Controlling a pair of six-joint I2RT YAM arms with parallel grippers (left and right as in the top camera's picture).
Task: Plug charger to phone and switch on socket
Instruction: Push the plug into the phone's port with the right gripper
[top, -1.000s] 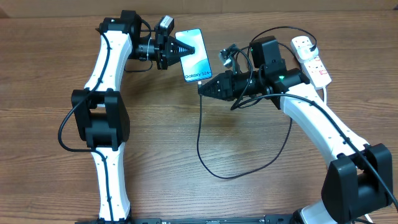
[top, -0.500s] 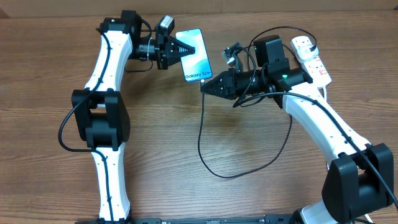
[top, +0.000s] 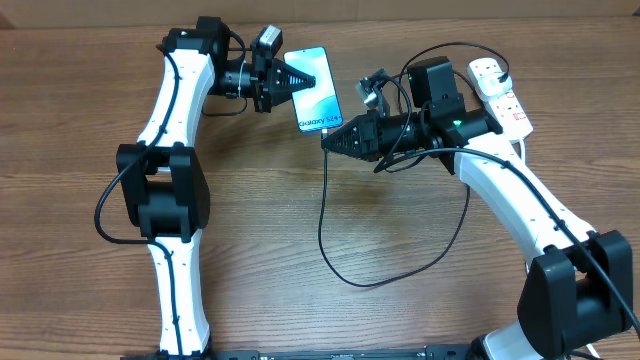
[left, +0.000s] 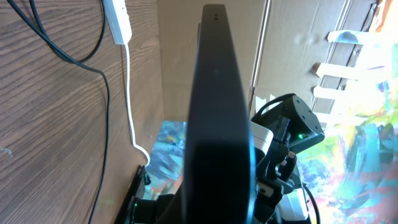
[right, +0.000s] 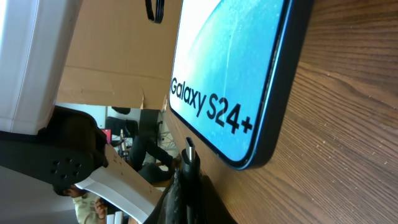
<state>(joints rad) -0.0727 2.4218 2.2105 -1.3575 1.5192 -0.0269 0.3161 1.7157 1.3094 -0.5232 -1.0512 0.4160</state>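
Observation:
The phone (top: 314, 90) has a light blue screen reading "Galaxy S24+" and is held up above the back centre of the table. My left gripper (top: 292, 79) is shut on the phone's left edge; its dark edge (left: 219, 124) fills the left wrist view. My right gripper (top: 328, 140) is shut on the charger's connector tip (right: 189, 152), which sits just short of the phone's lower end (right: 249, 158). The black charger cable (top: 325, 230) loops down across the table. The white socket (top: 502, 97) lies at the back right with the black plug (top: 494, 68) in it.
The socket's thick white cord (left: 129, 106) runs toward the front down the table's right side. Both arm bases (top: 160, 200) (top: 575, 290) stand at the sides.
My right gripper with the connector tip has barely moved, staying right by the phone's lower end. The left gripper and phone have barely moved.

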